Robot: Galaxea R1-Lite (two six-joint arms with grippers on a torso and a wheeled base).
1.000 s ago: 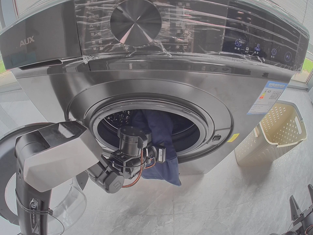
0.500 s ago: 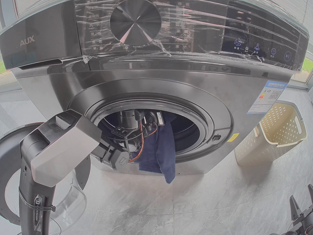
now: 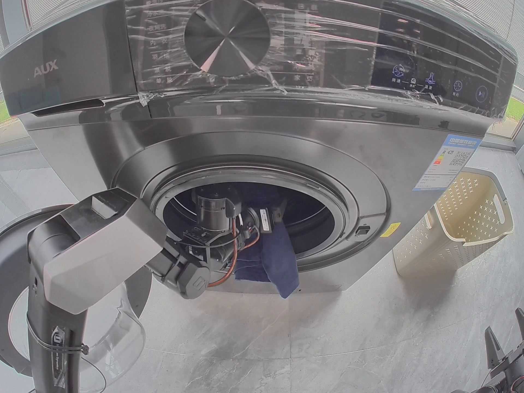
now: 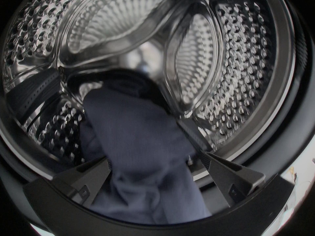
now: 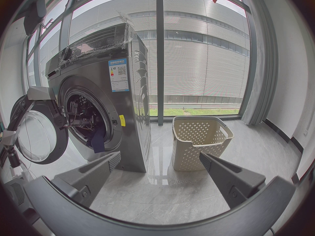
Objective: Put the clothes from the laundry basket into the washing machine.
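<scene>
At the left, the round door (image 3: 11,279) of the washing machine (image 3: 338,137) stood open. In the mouth of the machine the left gripper (image 4: 156,158) had its fingers spread wide and was closed on nothing. The dark blue garment (image 4: 137,131) lay between the fingers: one part was inside the drum (image 4: 236,69), and the other part hung over the lower rim (image 3: 319,257) of the opening, down toward the floor (image 3: 355,334). The garment looked soft, light and limp. I judged that it would fold and slide under its own weight, and that the hanging end could pull the rest out again. A good place to take hold would be the thick bunch at the rim, not the thin hanging corner, so that one push would carry most of the cloth inside. Farther right, the laundry basket (image 3: 469,219) stood on the floor just beside the machine. At the far right, the right gripper (image 5: 158,155) was low and well apart from the machine, with its fingers also wide apart and nothing between them.
</scene>
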